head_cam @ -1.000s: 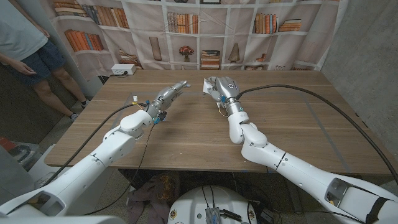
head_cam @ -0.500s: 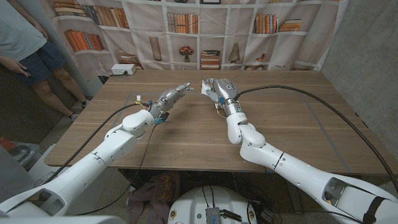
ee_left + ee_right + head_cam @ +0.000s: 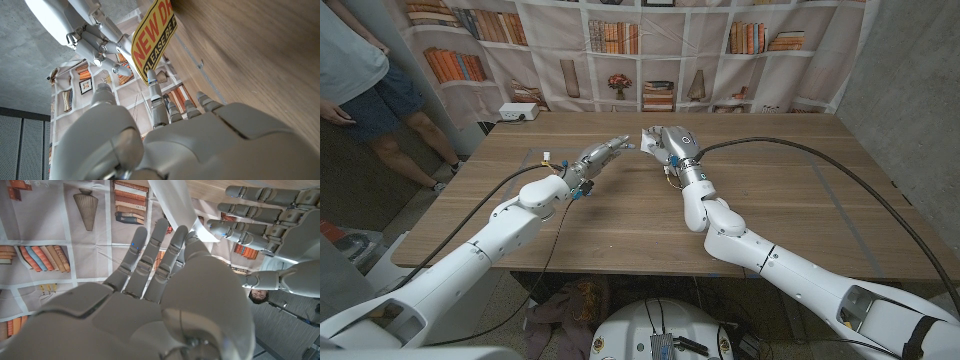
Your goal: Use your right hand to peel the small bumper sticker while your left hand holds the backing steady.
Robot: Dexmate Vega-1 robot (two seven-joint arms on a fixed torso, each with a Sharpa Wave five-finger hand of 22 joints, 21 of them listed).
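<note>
Head view: two robot arms are reaching across one wooden bench (image 3: 620, 215), their hands meeting above its far middle. The left robot hand (image 3: 603, 153) is stretching its fingers toward the right robot hand (image 3: 665, 141), and one small bumper sticker (image 3: 646, 137) is showing as a pale scrap between them, held up off the bench. From the left wrist camera, the sticker (image 3: 152, 40) is reading as a yellow panel with red capitals "NEW DR" and, in a black band beneath, "PLEASE BE", the rest running out of sight. The fingers (image 3: 92, 47) of the right robot hand are gripping its far edge there, while the open left robot hand is holding its fingertips just short of its near end, not yet touching it. From the right wrist camera, a white strip (image 3: 172, 202) is rising from between the right robot hand's fingers (image 3: 165, 245). One person (image 3: 360, 70) is standing at the bench's far left corner, and a printed bookshelf backdrop (image 3: 640, 50) is hanging behind.
</note>
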